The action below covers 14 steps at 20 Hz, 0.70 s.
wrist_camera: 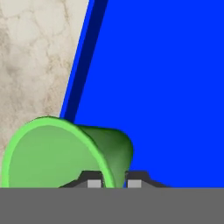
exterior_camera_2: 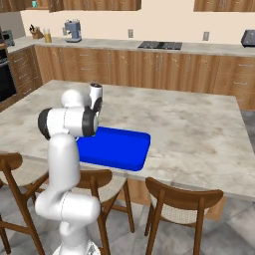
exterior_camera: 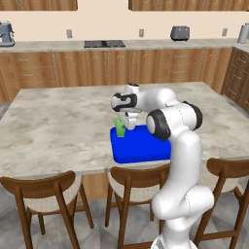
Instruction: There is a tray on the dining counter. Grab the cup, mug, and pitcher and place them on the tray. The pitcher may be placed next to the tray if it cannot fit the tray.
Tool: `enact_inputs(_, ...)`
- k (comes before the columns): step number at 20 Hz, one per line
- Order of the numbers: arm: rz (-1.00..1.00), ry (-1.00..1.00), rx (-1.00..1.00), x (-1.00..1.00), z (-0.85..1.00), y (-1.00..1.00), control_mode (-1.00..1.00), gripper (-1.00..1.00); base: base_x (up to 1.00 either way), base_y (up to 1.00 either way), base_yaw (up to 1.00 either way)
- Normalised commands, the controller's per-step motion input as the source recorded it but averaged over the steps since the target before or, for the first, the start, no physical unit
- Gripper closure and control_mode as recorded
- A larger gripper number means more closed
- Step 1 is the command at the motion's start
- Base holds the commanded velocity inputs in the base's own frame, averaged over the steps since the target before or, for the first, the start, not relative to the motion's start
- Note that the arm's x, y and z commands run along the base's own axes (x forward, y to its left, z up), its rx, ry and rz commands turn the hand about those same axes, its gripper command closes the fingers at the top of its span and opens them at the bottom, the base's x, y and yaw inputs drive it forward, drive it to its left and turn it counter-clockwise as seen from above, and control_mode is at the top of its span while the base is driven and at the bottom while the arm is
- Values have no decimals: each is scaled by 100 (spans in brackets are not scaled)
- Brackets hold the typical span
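Cup (wrist_camera: 65, 153), green and handleless, sits at the left edge of the blue tray (exterior_camera: 143, 151) near the tabletop's (exterior_camera: 58, 126) front edge, its rim wall between the jaws of the gripper (wrist_camera: 114, 181), which stand narrowly apart around it.

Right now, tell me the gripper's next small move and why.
Probably open wider and lift straight up. The cup sits at the tray's left edge, inside the rim, and the gripper straddles its wall, so the cup looks placed.
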Motion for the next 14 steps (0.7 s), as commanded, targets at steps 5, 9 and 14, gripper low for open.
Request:
enact_inputs(5,0,0,0,0,0,0,-100,-100,0,0,0)
enact_inputs(9,0,0,0,0,18,-1,-100,-100,0,0,0)
enact_inputs(14,0,0,0,-1,43,-9,-100,-100,0,0,0)
